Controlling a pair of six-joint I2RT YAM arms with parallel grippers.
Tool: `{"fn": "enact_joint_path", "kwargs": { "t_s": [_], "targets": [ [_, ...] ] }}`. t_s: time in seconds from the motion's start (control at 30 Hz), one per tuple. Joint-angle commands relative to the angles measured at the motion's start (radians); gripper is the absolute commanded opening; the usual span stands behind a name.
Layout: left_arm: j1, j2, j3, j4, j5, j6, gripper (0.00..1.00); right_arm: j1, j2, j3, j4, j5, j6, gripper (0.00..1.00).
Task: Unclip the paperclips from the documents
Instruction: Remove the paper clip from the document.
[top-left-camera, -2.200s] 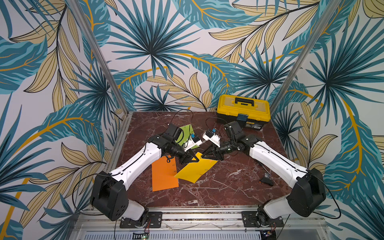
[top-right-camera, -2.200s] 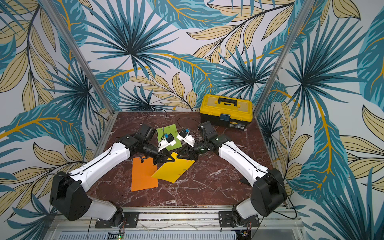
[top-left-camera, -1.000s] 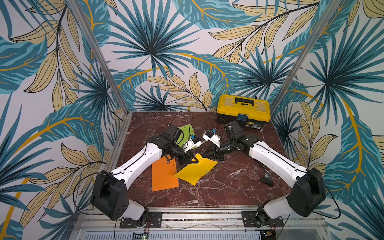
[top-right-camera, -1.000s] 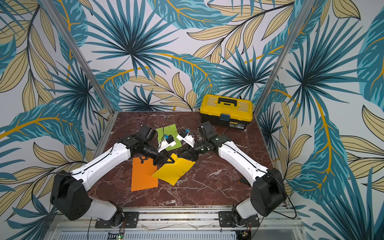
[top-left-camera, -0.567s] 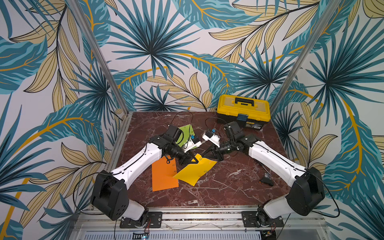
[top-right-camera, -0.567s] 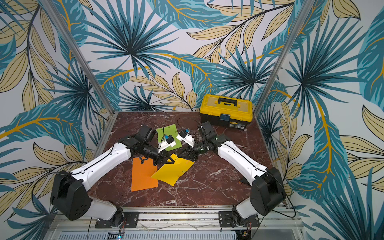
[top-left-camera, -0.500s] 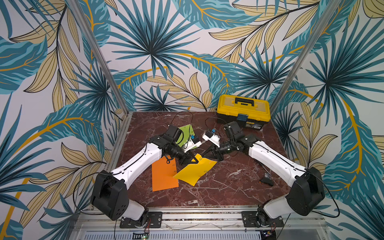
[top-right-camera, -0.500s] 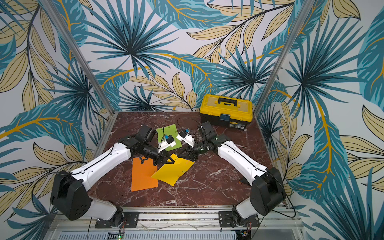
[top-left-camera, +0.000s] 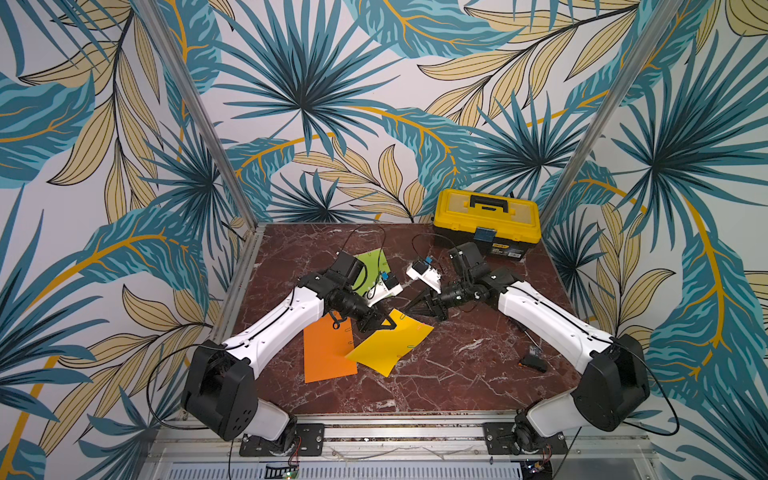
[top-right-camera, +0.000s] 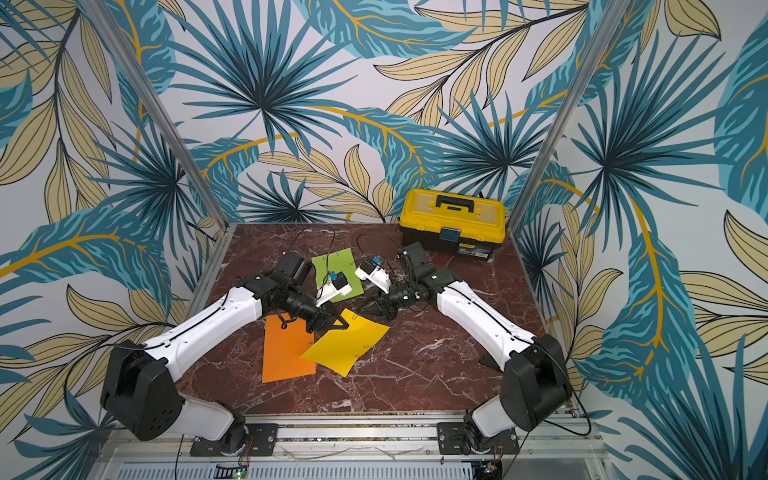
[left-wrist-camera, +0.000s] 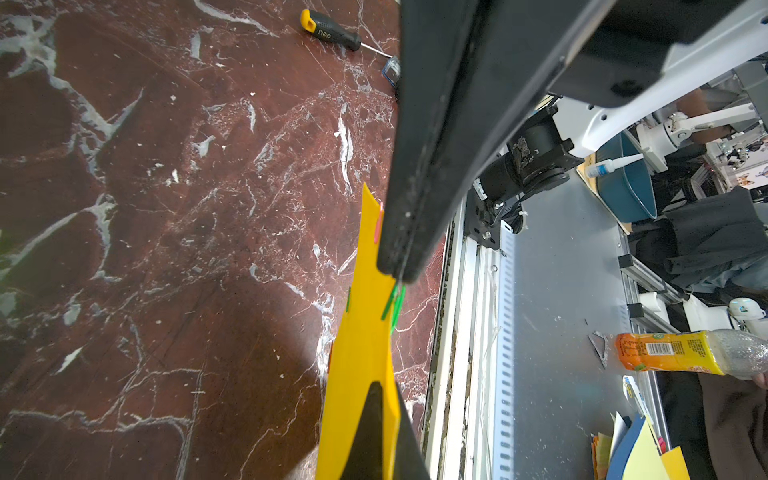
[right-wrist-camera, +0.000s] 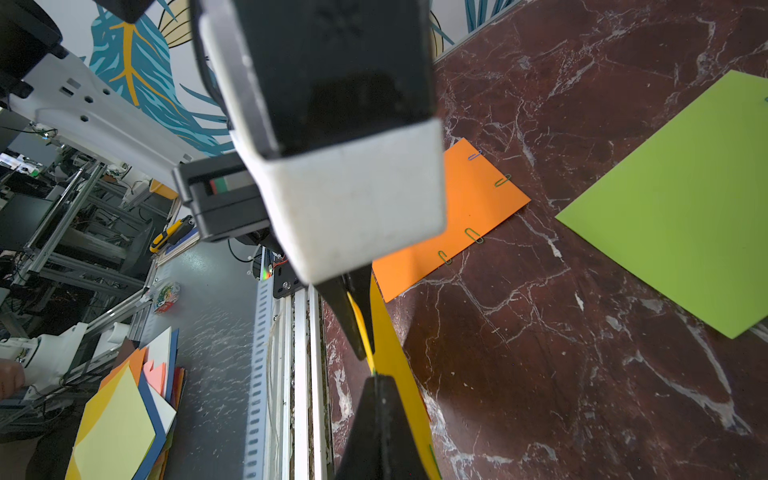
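Yellow sheet (left-wrist-camera: 360, 353) stayed pinched by left pincer (left-wrist-camera: 376, 388); right pincer (left-wrist-camera: 395, 271) closed on green paperclip (left-wrist-camera: 392, 305), not yet freed.

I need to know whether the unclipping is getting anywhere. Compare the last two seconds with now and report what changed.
The yellow sheet has shifted slightly. The left hand stays shut on the raised edge of the yellow sheet; the right hand has newly shut on the green paperclip there, which is still on the sheet. The orange sheet and lime sheet lie as before.
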Motion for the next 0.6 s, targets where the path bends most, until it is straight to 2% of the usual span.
{"fn": "enact_joint_path", "kwargs": {
  "t_s": [0.0,0.4,0.5,0.57],
  "targets": [
    [0.005,0.002,-0.009,-0.002,-0.005,-0.001,0.00,-0.006,-0.014,0.005,-0.013,0.005,0.010,0.00],
    [0.005,0.006,-0.014,-0.002,-0.028,-0.007,0.00,-0.094,-0.044,-0.041,0.108,0.047,0.136,0.00],
    [0.005,0.001,-0.008,-0.002,-0.032,-0.011,0.00,-0.136,-0.044,-0.066,0.160,0.113,0.210,0.00],
    [0.005,-0.003,-0.001,-0.002,-0.033,-0.016,0.00,-0.167,-0.038,-0.091,0.203,0.210,0.284,0.00]
  ]
}}
